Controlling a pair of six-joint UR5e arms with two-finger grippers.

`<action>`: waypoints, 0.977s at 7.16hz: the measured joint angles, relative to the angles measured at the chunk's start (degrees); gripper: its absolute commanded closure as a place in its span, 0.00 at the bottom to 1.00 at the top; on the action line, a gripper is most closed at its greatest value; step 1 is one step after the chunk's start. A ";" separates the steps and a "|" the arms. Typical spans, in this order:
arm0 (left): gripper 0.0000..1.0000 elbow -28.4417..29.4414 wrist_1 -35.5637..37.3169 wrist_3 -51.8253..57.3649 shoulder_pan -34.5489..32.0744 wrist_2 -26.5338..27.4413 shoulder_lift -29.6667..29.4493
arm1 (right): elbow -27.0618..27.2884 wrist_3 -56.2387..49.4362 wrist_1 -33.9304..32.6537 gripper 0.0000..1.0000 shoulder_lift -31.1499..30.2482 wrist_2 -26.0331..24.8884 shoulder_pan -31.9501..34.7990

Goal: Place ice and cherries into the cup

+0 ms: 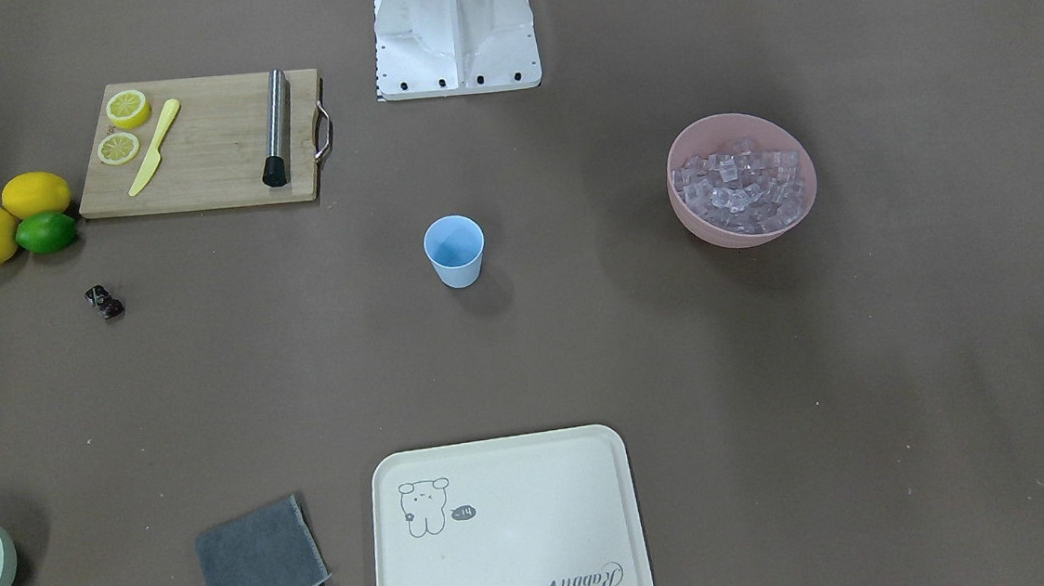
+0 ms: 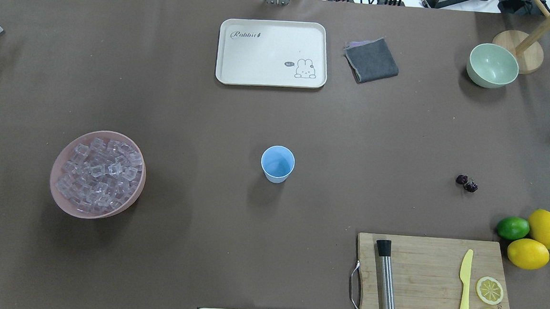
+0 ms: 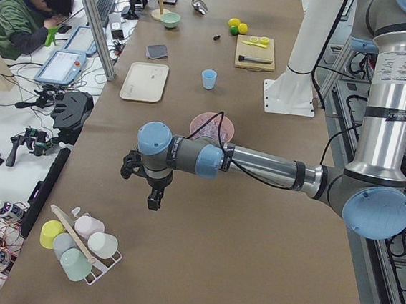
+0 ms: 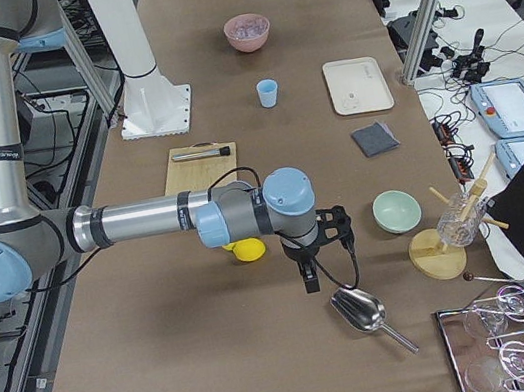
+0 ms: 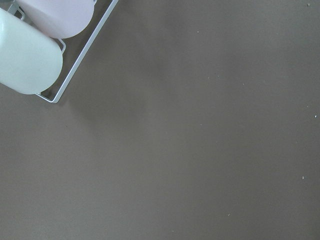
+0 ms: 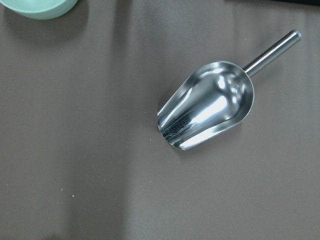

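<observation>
The light blue cup [image 1: 454, 252] stands upright at the table's middle, also in the overhead view [image 2: 277, 164]. The ice [image 1: 742, 184] fills the pink bowl [image 1: 713, 233] on my left side [image 2: 98, 172]. The dark cherries [image 1: 103, 302] lie on the bare table on my right side [image 2: 466, 183]. My left gripper [image 3: 152, 194] hangs over the table's left end, far from the bowl. My right gripper [image 4: 308, 274] hangs over the right end, high above the table near a steel scoop [image 6: 207, 107]. Each gripper shows in another view, but I cannot tell whether they are open or shut.
A cutting board [image 2: 432, 283] holds a steel muddler, a yellow knife and lemon slices. Two lemons and a lime [image 2: 513, 228] lie beside it. A cream tray [image 2: 271, 53], a grey cloth [image 2: 371, 60] and a pale green bowl [image 2: 493, 65] sit at the far side. A cup rack [image 5: 35, 45] lies under my left wrist.
</observation>
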 measured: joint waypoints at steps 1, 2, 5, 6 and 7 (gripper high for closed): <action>0.02 -1.02 0.00 0.01 -0.02 0.01 0.01 | 0.06 -0.02 0.00 0.00 0.15 0.00 0.01; 0.02 -1.84 -0.02 0.02 -0.02 -0.01 -0.08 | 0.18 -0.01 0.00 0.00 0.37 0.01 0.01; 0.02 -2.16 -5.21 -0.27 -1.32 1.15 -0.13 | 2.43 0.49 0.64 0.00 0.23 0.26 0.10; 0.02 -1.58 -9.78 -0.42 -1.91 2.45 -0.02 | 2.85 0.79 1.78 0.00 0.32 0.22 0.20; 0.02 -0.90 -12.88 -0.61 -2.15 3.09 -0.19 | 3.09 0.96 3.03 0.00 0.37 0.19 0.34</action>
